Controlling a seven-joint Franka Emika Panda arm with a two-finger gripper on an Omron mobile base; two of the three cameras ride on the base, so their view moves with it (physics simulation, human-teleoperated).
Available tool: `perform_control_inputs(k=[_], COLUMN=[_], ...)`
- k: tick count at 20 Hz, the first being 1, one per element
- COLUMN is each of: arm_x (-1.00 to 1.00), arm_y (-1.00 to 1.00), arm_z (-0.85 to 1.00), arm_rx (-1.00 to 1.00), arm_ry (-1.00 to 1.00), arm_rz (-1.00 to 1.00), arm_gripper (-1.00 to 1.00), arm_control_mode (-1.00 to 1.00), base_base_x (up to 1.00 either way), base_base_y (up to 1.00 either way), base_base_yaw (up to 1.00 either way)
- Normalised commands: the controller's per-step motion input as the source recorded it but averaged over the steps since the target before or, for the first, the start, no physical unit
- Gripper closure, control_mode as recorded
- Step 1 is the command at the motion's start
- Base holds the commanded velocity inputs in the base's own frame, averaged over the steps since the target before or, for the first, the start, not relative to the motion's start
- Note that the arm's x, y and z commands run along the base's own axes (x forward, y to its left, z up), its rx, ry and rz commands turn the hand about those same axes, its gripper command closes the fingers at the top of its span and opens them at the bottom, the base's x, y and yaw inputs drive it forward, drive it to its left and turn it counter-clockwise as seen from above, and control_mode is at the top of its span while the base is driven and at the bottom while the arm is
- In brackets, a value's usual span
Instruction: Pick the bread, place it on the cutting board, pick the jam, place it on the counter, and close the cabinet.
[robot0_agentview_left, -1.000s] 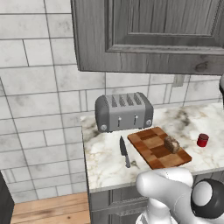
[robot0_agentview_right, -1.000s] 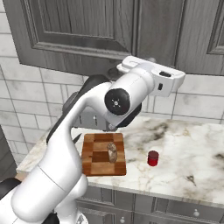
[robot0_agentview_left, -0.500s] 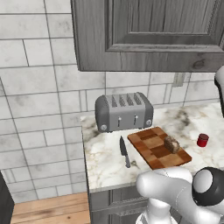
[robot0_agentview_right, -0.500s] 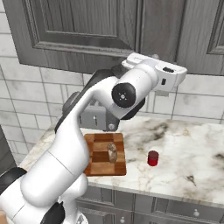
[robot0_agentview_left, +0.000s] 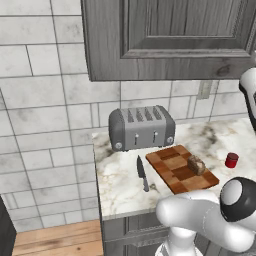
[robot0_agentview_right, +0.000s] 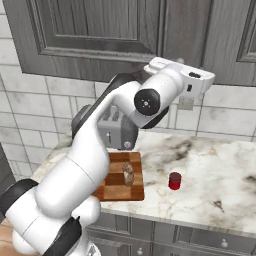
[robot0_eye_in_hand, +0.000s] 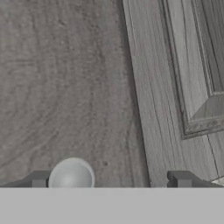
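One chunky brown bread piece (robot0_agentview_left: 196, 164) on one checkered wooden cutting board (robot0_agentview_left: 176, 170); one red jam jar (robot0_agentview_left: 231, 160) on marbled counter (robot0_agentview_left: 125, 190). Gripper (robot0_eye_in_hand: 109, 181) fingers spread wide at grey cabinet door (robot0_eye_in_hand: 78, 87), one round pale knob (robot0_eye_in_hand: 71, 174).

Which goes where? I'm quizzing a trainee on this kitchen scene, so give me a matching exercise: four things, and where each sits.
Things:
1. bread
2. jam
3. knife
4. claw

Places:
A. bare counter, right of the board
B. facing the cabinet, by its knob
C. on the board
D. counter, left of the board

Pairs: 1-C, 2-A, 3-D, 4-B
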Motion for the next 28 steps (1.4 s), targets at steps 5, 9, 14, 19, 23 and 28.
perform_control_inputs(k=[5, 9, 14, 19, 23, 28], arm_x=[0.31, 0.33, 0.35, 0.35, 0.33, 0.31], arm_y=[-0.13, -0.13, -0.12, -0.12, -0.10, -0.09], arm_z=[-0.04, -0.06, -0.07, -0.07, -0.07, -0.07], arm_rx=[0.00, 0.00, 0.00, 0.00, 0.00, 0.00], arm_ry=[-0.01, 0.00, 0.00, 0.00, 0.00, 0.00], arm_rz=[0.00, 0.00, 0.01, 0.01, 0.00, 0.00], arm_gripper=[-1.00, -1.00, -1.00, -1.00, -1.00, -1.00], arm_control_mode=[-1.00, -1.00, -1.00, -1.00, -1.00, -1.00], base_base_x=[0.00, 0.00, 0.00, 0.00, 0.00, 0.00], base_base_y=[0.00, 0.00, 0.00, 0.00, 0.00, 0.00], base_base_yaw=[0.00, 0.00, 0.00, 0.00, 0.00, 0.00])
